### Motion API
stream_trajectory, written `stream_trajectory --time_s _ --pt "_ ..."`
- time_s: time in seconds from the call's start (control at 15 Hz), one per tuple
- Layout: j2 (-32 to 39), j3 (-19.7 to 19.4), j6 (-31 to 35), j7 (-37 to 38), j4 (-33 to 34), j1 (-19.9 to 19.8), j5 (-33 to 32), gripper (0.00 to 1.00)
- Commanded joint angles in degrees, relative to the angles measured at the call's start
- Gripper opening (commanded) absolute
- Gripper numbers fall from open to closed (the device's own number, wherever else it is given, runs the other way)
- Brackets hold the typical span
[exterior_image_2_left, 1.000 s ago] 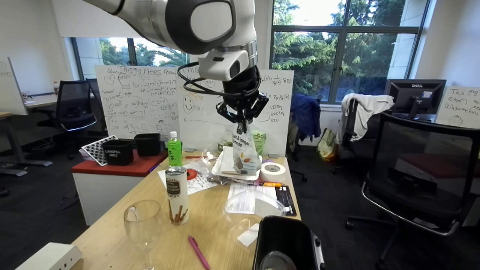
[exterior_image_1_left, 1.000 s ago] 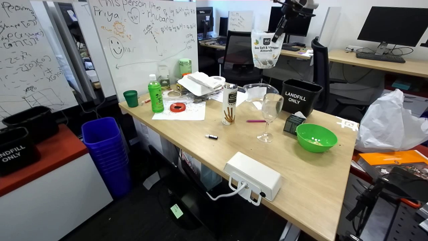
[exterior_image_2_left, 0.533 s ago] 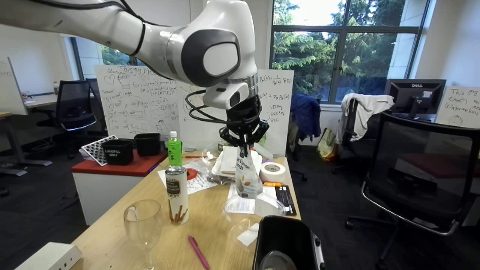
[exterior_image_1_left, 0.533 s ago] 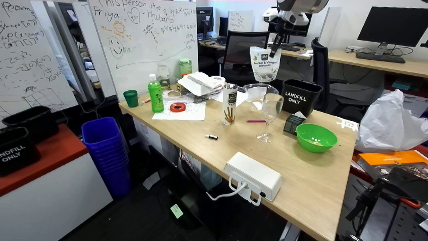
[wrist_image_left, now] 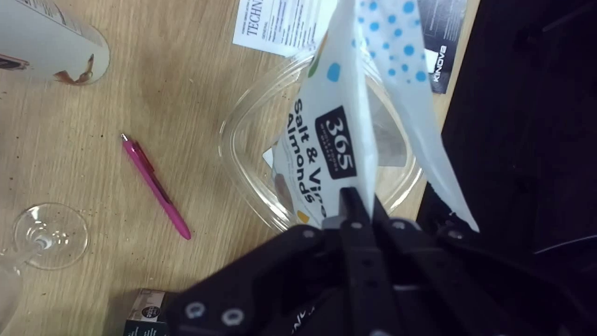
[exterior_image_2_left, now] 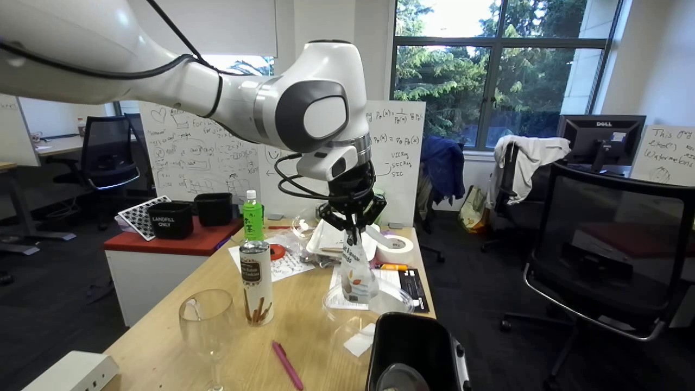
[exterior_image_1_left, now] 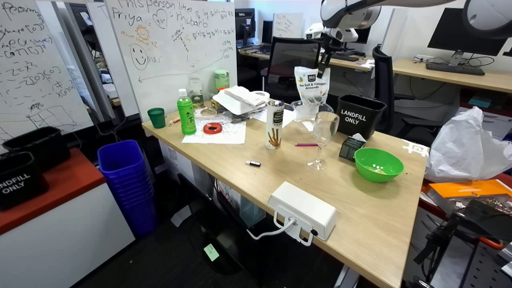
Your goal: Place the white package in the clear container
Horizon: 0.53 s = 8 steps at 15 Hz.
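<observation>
The end effector [wrist_image_left: 365, 205] is holding the white package [exterior_image_1_left: 312, 86] near its top, the jaws standing narrow with the plastic pinched between them. The package, a pouch printed with the word Almonds, is hanging with its base downward, and in the wrist view it is covering the middle of the clear container [wrist_image_left: 227, 144]. Whether that base is dipping below the container's rim or hanging just above, I cannot quite tell, since the see-through walls are showing only faintly in both exterior views. In an exterior view the container is sitting close to the far edge of the desk [exterior_image_1_left: 368, 212], with a black bin [exterior_image_1_left: 358, 116] standing near it along that edge. A white canister [exterior_image_1_left: 275, 125] is standing nearer the middle, a pink pen [wrist_image_left: 156, 184] and a wine glass [exterior_image_1_left: 325, 128] are resting near it, and a green bowl [exterior_image_1_left: 390, 173] is sitting toward the far right corner. A white box [exterior_image_1_left: 304, 208] is lying at the near edge.
</observation>
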Motion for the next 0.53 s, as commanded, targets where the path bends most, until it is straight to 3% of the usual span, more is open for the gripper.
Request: stream_trajectory --time_s 0.0,0.27,0.33,0.47 --pt "4.5 -0.1 -4.0 2.1 6.9 -0.6 -2.8 0.01" --pt "7.1 -1.5 -3.9 1.9 9.6 0.0 -3.1 0.01" --pt "7.3 -1.4 -4.5 2.1 10.2 0.1 -3.0 0.27" --pt "7.4 -0.9 -5.2 1.9 11.9 -0.2 -2.3 0.34"
